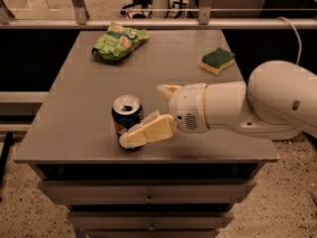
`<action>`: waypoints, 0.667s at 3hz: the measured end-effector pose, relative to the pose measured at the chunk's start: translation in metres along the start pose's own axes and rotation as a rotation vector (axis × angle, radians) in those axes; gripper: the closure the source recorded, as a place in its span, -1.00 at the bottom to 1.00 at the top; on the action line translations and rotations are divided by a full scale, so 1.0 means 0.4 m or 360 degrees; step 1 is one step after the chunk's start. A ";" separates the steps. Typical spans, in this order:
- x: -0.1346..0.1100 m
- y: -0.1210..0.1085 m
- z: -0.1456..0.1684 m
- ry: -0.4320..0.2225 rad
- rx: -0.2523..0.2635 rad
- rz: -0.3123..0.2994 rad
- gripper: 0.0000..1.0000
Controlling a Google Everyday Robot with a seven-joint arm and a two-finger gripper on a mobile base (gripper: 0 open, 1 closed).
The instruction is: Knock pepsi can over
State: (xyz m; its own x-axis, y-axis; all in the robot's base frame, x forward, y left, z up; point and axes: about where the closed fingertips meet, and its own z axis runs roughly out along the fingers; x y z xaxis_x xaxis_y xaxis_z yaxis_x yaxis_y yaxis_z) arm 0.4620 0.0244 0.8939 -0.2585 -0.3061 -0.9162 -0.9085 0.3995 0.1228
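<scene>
A: Pepsi can upright, lower middle, near the table edge?
B: Yes. My gripper is spread wide, one finger on it. I fear a low push slides it off, not over.

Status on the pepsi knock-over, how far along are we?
Approach looks done: the gripper is at the pepsi can, jaws open, the near one lying against the can's front. In hand: that contact, likely the start of a push. Left: the tip itself; the can stands upright on the table, not yet over.
</scene>
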 end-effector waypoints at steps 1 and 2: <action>0.017 0.002 0.048 -0.0056 -0.0026 0.0006 -1.00; 0.033 -0.028 0.081 -0.0107 -0.0009 -0.0011 -1.00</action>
State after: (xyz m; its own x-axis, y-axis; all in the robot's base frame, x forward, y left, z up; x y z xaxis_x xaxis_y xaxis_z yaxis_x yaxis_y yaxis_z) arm 0.4795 0.0437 0.8681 -0.2298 -0.2503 -0.9405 -0.9121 0.3925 0.1184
